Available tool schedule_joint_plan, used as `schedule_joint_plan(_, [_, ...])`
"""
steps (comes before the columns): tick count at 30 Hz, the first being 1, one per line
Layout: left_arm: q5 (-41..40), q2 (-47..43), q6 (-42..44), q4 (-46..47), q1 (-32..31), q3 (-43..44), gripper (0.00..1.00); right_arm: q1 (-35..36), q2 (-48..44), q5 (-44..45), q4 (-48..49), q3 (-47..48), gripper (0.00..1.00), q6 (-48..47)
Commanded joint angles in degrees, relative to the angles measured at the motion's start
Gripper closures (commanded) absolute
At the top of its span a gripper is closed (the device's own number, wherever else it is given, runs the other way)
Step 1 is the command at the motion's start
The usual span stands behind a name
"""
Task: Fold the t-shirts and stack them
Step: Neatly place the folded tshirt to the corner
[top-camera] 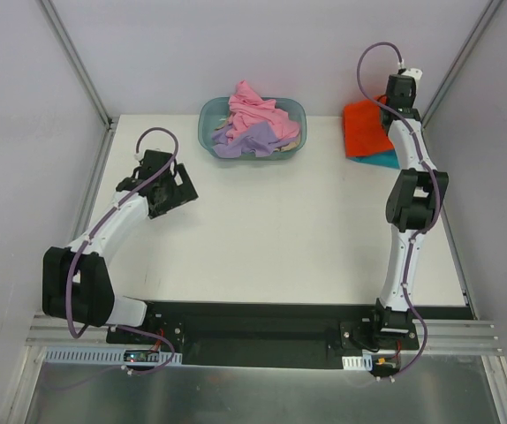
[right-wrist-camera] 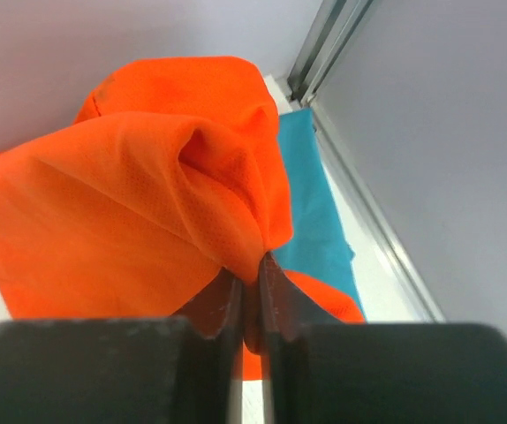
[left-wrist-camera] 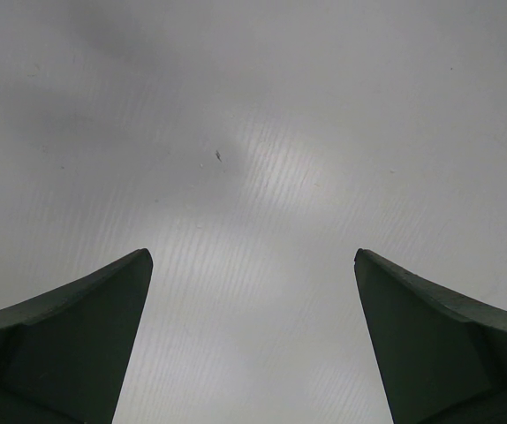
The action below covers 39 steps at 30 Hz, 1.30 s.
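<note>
Orange t-shirt (right-wrist-camera: 139,185): being pinched by the closed right gripper (right-wrist-camera: 252,296), overlapping teal t-shirt (right-wrist-camera: 314,208).
Left gripper (left-wrist-camera: 252,256): hanging wide open, empty.
Tub (top-camera: 206,121): holding pink t-shirt (top-camera: 253,106), lavender t-shirt (top-camera: 240,141).

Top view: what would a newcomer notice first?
The bright orange t-shirt at the far right corner of the table, bunched and pinched by the right gripper, jaws shut, with a teal t-shirt showing at its edge. Next, the translucent tub at far centre, holding a pink t-shirt and a lavender t-shirt. The left gripper hangs open, holding nothing.
</note>
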Motion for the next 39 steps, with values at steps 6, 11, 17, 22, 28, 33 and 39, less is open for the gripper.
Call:
schedule_joint_plan(6, [1.5, 2.7, -0.4, -0.6, 0.7, 4.0, 0.01, -4.0, 8.2, -1.7, 2.1, 4.9, 0.41, 6.9])
schedule_joint_plan(11, [2.9, 2.2, -0.4, -0.6, 0.7, 4.1, 0.01, -6.0, 6.6, -8.4, 1.9, 5.2, 0.03, 6.4])
schedule_joint_plan(17, [4.9, 1.0, -0.2, -0.5, 0.7, 5.5, 0.01, -5.9, -1.9, -8.8, 1.1, 0.2, 0.03, 1.5])
schedule_joint_plan(22, [6.4, -1.9, 0.2, -0.5, 0.7, 4.7, 0.01, -5.8, -11.9, -9.8, -1.4, -5.5, 0.03, -1.1])
schedule_joint_plan(28, [6.7, -8.9, 0.8, -0.5, 0.7, 1.6, 0.01, -4.7, -22.0, -17.8, -8.7, -10.3, 0.03, -2.5])
schedule_joint_plan(33, [6.8, -15.5, 0.8, -0.5, 0.7, -0.7, 0.01, -4.3, -36.5, -27.4, -6.5, -23.6, 0.03, 3.0])
schedule_joint_plan(39, [6.8, -21.1, 0.5, -0.5, 0.7, -4.5, 0.01, -3.3, -54.3, -35.0, 0.0, -46.9, 0.03, 10.4])
